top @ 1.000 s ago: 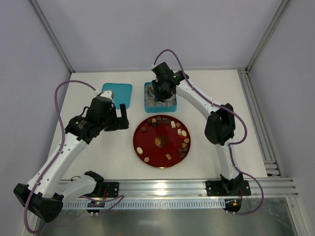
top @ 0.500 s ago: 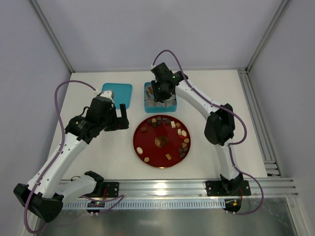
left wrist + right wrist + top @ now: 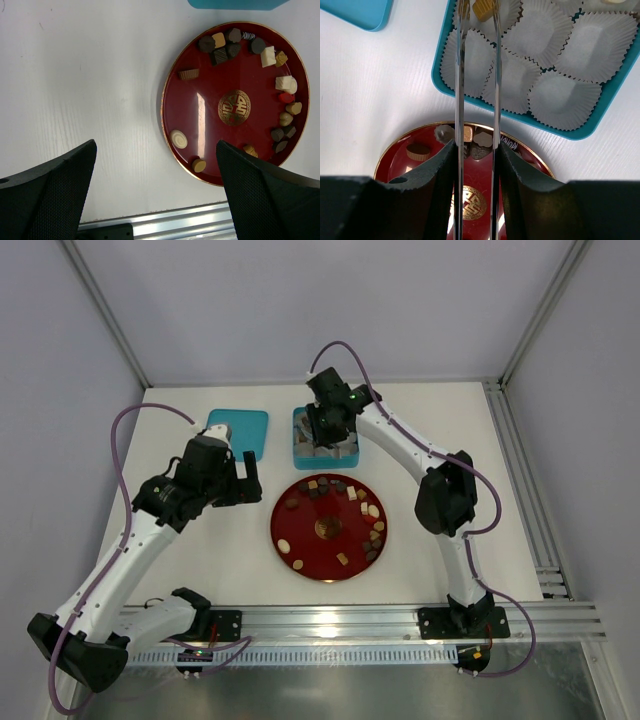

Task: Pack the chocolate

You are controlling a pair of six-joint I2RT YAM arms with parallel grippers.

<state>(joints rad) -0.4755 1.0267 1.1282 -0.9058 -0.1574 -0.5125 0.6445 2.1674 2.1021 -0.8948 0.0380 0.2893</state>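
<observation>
Several dark, light brown and cream chocolate pieces (image 3: 372,510) lie round the red plate (image 3: 310,530), also in the left wrist view (image 3: 220,42). My right gripper (image 3: 325,425) hovers over the teal box (image 3: 298,445) and is shut on metal tongs (image 3: 459,75). A light brown chocolate (image 3: 483,7) sits between the tong tips over a white paper cup at the box's far left; I cannot tell whether it rests in the cup. Most of the other cups (image 3: 555,95) in view hold nothing. My left gripper (image 3: 247,480) is open and empty, above the table left of the plate (image 3: 200,105).
A teal lid (image 3: 240,430) lies flat left of the box, also in the right wrist view (image 3: 355,12). The plate (image 3: 422,136) lies just in front of the box rim (image 3: 530,117). A metal rail runs along the table's near edge (image 3: 200,220).
My right gripper with the tongs has opened slightly over the box. The left arm has not moved.
</observation>
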